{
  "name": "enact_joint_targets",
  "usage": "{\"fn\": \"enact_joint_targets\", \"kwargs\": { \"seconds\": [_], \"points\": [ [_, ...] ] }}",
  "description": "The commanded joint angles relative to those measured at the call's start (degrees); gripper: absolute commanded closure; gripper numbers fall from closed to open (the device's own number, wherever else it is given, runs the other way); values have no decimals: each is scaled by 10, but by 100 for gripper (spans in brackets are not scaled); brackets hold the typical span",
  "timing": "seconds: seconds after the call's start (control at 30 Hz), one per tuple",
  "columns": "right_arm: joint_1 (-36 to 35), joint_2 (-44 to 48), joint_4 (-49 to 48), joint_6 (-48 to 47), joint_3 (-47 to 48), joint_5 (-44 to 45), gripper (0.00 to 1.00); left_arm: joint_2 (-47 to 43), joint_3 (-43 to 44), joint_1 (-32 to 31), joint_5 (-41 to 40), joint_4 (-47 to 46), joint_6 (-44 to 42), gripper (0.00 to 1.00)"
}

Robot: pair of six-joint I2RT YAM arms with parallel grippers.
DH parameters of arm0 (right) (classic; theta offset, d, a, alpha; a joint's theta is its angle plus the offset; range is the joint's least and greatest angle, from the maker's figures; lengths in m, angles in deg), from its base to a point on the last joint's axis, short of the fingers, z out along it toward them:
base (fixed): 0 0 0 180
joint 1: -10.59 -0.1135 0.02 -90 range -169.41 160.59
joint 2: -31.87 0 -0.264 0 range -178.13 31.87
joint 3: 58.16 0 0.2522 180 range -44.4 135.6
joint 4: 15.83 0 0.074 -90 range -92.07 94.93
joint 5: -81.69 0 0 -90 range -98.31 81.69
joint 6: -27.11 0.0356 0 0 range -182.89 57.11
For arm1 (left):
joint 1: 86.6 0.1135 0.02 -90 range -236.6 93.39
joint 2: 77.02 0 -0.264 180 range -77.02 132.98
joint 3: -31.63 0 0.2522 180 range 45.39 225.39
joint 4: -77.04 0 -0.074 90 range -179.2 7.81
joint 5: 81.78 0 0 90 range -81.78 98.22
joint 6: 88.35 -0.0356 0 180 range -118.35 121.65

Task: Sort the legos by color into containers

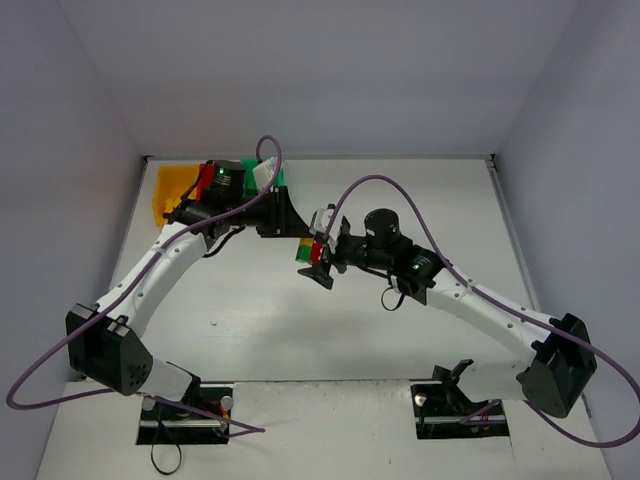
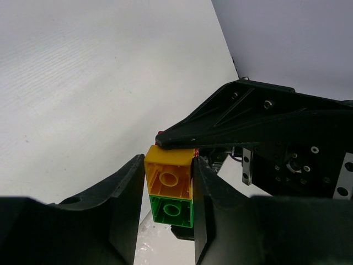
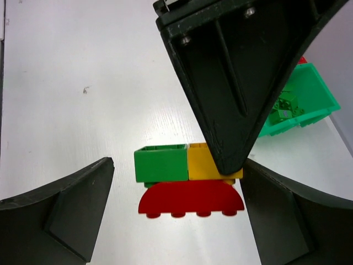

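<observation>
Near the middle of the white table [image 1: 400, 200], the two grippers meet around one multicolour clump of legos [image 1: 308, 250]. The left gripper [image 2: 168, 165] pinches the clump, its fingers [image 2: 129, 193] pressed against both sides of a yellow brick [image 2: 170, 176], the green brick [image 2: 172, 210] joined to it sticking out free. From the right wrist view, these two bricks sit side by side on a red arched piece [image 3: 190, 200], and one black finger of the left gripper comes down from above, covering part of the yellow brick.

The right gripper [image 3: 176, 171] stands with its jaws spread wide on either side of the clump. One finger [image 3: 71, 204] is well apart from the green brick; the other lies just beside the red piece, and whether it touches cannot be told.

At the far left of the table stand the containers in a row: the yellow bin [image 1: 172, 190], the red bin [image 1: 213, 188] mostly hidden behind the left arm, and the green bin [image 3: 317, 96], which holds a few small green bricks [image 3: 284, 105].
</observation>
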Motion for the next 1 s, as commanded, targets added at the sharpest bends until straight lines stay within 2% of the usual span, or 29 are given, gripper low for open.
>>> {"fn": "enact_joint_targets", "kwargs": {
  "seconds": [0.0, 0.2, 0.33, 0.67, 0.73, 0.77, 0.8, 0.93, 0.97],
  "points": [
    [5, 32, -30, 1, -3, 12, 9, -14, 9, 6, 24, -37, -26, 99],
    [11, 32, -30, 7, -6, 25, 15, -24, -7, 6, 23, -59, -25, 99],
    [12, 29, -33, 17, 1, 37, 13, -34, -33, 6, 21, -107, -7, 99],
    [15, 22, -33, 55, 9, 57, 8, -54, -38, 6, -24, -133, -17, 99],
    [17, 21, -34, 77, 15, 82, 7, -64, -49, 6, -43, -145, -8, 99],
    [16, 21, -35, 106, 16, 92, 7, -69, -55, 6, -53, -164, 1, 99],
    [17, 17, -34, 157, 24, 123, 8, -84, -72, 6, -103, -181, 16, 99],
    [17, 12, -42, 236, 30, 136, 8, -98, -86, 5, -155, -210, 37, 99],
    [15, 10, -43, 282, 33, 146, 8, -106, -92, 4, -165, -218, 50, 99]
  ]
}}
